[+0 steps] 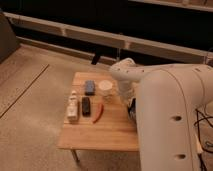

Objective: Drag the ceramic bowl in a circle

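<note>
**Inspector:** Camera view. What is lying on the wooden table (112,132)?

**Recorder:** Five small items are occupying its left and middle part. A blue block (90,87) is sitting near the far edge, and a white round cup (106,86) is standing just beside it on the right. Nearer the camera, a white bottle (73,107), a black bar-shaped item (86,106) and a red chilli (99,113) are lying side by side, left to right.

**Inspector:** And the ceramic bowl?

**Recorder:** The ceramic bowl (132,111) is sitting at the table's right edge, to the right of the cup and the chilli. Only a dark sliver with pale flecks is showing, because the robot arm (165,115) is covering the rest.

**Inspector:** Position of the gripper?

**Recorder:** The gripper (128,100) is hanging at the end of the arm's downward-pointing last section, right of the cup and just above the visible part of the bowl. Its fingers are pressing together. I cannot tell whether they are touching the bowl or pinching its rim, because the arm is hiding the contact.

**Inspector:** Surroundings?

**Recorder:** The table is standing on a speckled floor (30,115), and a dark wall with pale rails (60,27) is running behind it.
</note>
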`<state>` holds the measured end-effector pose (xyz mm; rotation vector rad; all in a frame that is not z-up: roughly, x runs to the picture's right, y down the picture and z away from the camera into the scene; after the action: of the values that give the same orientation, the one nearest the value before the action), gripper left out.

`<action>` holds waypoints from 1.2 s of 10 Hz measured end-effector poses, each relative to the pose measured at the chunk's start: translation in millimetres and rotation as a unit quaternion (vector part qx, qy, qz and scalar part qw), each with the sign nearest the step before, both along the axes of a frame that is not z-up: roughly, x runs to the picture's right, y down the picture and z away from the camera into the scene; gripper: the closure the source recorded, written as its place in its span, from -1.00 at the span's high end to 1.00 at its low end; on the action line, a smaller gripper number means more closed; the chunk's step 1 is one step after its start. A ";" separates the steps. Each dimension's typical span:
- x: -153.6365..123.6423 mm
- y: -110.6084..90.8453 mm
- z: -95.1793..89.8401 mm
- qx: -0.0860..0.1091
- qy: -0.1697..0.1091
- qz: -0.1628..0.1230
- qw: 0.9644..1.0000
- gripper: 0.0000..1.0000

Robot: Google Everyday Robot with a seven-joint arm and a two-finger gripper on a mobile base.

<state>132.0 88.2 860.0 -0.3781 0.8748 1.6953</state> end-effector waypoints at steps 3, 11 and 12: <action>-18.7 -19.9 19.6 0.007 -0.023 -0.041 0.999 -1.00; -78.4 -38.0 36.1 0.023 -0.078 -0.111 0.990 -1.00; -92.3 -37.9 34.7 0.027 -0.091 -0.120 0.988 -1.00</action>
<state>39.6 50.3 894.7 -0.3686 0.7092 1.4363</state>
